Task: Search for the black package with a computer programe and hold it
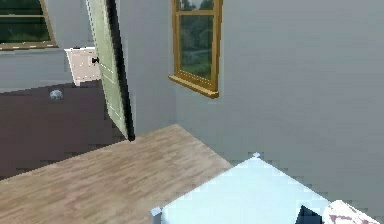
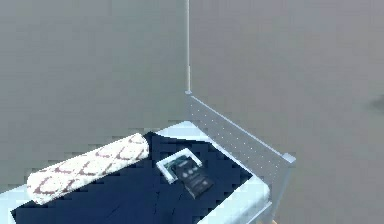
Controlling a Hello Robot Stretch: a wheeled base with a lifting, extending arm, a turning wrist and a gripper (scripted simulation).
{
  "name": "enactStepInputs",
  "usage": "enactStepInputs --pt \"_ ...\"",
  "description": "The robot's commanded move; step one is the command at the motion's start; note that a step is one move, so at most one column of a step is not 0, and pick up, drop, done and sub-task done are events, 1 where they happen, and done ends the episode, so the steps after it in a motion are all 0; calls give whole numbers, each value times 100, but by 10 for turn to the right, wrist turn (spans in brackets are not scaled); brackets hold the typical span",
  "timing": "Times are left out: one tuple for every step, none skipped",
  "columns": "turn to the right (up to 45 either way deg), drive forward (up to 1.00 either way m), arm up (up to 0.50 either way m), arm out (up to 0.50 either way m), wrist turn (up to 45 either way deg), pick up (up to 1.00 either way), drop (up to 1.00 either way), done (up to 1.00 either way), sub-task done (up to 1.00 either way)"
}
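**Forward view.** A grey wall (image 1: 290, 90) takes up the 3 o'clock half of the frame. A wood-framed window (image 1: 197, 45) is set in it at 12 o'clock. At 10 o'clock a pale green door (image 1: 108, 65) stands open onto a room with a dark floor (image 1: 45, 125). Beyond the door, a small white cabinet (image 1: 80, 64) stands against the far wall, and a small grey object (image 1: 56, 95) lies on the dark floor at its 7 o'clock. A second window (image 1: 22, 22) shows at the 10 o'clock corner. Light wooden flooring (image 1: 110, 175) runs from the centre toward 7 o'clock. The pale blue corner of a bed (image 1: 235, 195) enters at 5 o'clock.

**Arm side view.** Grey walls meet in a corner line (image 2: 187, 45) at 12 o'clock. The bed fills the 6 o'clock part, and its pale blue edge (image 2: 245, 150) runs toward 4 o'clock. A dark navy cover (image 2: 110, 195) lies on the bed. At 8 o'clock a long patterned pillow (image 2: 88, 165) rests along the cover's far side. A flat thing with a pale border round a dark middle lies on the cover just past centre toward 6 o'clock, near the pillow's 3 o'clock end. A smaller dark rectangle (image 2: 196, 184) lies against its 5 o'clock corner; this looks more like the black package.

The state of the gripper's fingers cannot be told.
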Motion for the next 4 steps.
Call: enactStepInputs --pt "0 0 50 0 0 0 0 0 0" --pt "0 0 2 0 0 0 0 0 0" --pt "0 0 0 42 0 0 0 0 0" --pt "0 0 0 0 450 0 0 0 0"
